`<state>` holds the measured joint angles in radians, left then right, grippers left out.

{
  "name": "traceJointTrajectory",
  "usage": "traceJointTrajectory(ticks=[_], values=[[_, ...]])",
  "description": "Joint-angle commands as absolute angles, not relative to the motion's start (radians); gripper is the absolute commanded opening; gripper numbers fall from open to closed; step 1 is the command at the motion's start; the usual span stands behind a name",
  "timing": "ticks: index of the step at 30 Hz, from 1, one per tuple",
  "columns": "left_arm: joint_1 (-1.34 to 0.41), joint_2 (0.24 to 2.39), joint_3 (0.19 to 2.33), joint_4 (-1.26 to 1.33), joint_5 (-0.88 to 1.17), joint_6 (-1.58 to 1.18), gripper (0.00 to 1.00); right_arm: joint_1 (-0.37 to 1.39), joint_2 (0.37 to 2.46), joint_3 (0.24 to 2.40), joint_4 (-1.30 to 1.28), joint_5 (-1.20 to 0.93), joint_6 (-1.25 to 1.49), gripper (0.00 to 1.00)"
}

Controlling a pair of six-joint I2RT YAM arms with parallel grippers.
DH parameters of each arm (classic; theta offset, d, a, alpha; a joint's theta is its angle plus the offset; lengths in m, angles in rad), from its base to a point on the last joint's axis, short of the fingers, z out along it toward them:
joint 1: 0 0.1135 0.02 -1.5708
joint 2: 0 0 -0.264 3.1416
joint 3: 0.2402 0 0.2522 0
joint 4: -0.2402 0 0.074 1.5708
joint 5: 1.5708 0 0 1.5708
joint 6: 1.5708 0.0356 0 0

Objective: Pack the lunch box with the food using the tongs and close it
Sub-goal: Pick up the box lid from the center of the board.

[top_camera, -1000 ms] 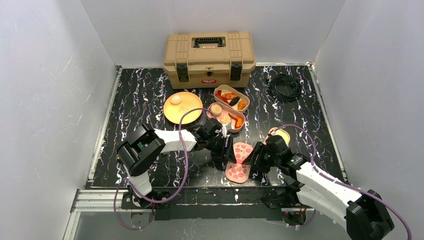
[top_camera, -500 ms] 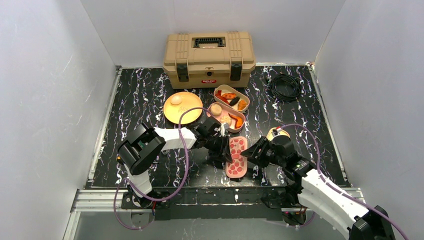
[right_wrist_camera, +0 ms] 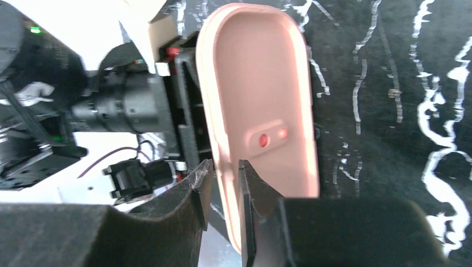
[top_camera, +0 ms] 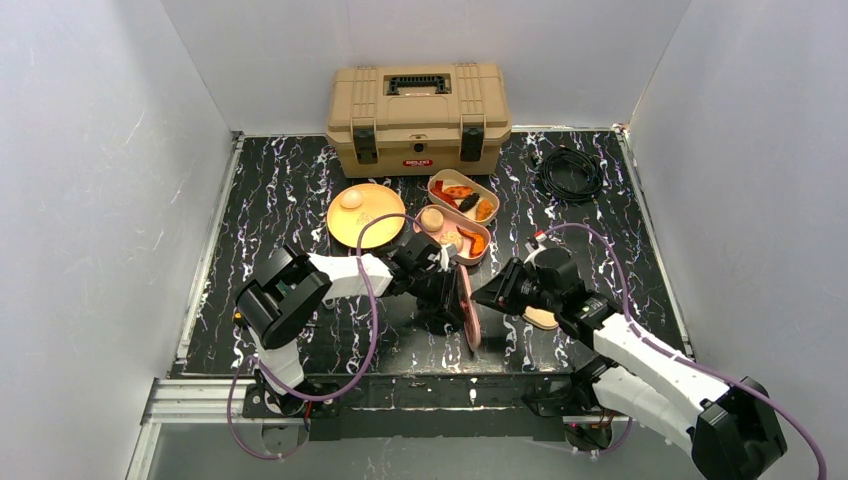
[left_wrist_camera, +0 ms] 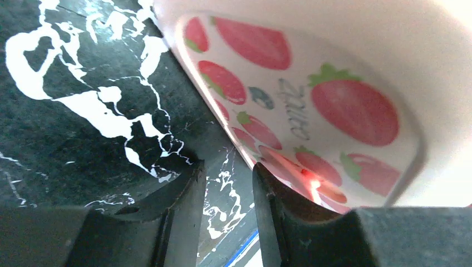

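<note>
Near centre of the black marbled table (top_camera: 300,200): lid (right_wrist_camera: 261,83) of the lunch box, standing on its long edge, strawberry face to the left, plain pink inside to the right. Flanked closely by both grippers.

Right gripper (right_wrist_camera: 225,167): fingers pinching the rim of the lid, one on each face.

Left gripper (left_wrist_camera: 228,167): fingers narrowly apart. Lid rim meets one fingertip; only table shows through the gap. Grip on the lid: cannot tell.

Just right of the lid, partly under the right arm: pale tan item (top_camera: 542,318), kind unclear.

Farther, centre: two oval pink trays, side by side and touching.
- Near tray (top_camera: 487,248): holds a round tan bun (top_camera: 432,217) and an orange chunk (top_camera: 473,243).
- Far tray (top_camera: 432,181): holds orange-red chunks (top_camera: 457,191) and a dark piece (top_camera: 468,202).

Left of the trays: orange plate (top_camera: 375,225) carrying one pale round piece (top_camera: 352,199).

Far edge: tan toolbox (top_camera: 418,118), shut. Far right: coiled black cable (top_camera: 570,172).
</note>
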<state>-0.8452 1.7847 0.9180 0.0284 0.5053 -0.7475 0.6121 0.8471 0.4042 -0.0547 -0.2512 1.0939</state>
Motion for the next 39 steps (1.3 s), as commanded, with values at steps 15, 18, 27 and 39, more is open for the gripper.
traceJointTrajectory(ticks=[15, 18, 27, 39], values=[[-0.819, 1.774, 0.945, 0.023, 0.507, -0.734, 0.35, 0.666, 1.003, 0.502, -0.146, -0.192, 0.905, 0.48], [-0.817, 1.783, 0.96, 0.017, 0.508, -0.726, 0.35, 0.68, 1.014, 0.506, -0.131, -0.195, 0.912, 0.51], [-0.812, 1.775, 0.96, 0.017, 0.506, -0.727, 0.35, 0.749, 1.054, 0.54, -0.137, -0.141, 0.92, 0.59], [-0.811, 1.76, 0.956, 0.022, 0.499, -0.719, 0.41, 0.776, 0.967, 0.582, -0.387, 0.164, 0.946, 0.62]])
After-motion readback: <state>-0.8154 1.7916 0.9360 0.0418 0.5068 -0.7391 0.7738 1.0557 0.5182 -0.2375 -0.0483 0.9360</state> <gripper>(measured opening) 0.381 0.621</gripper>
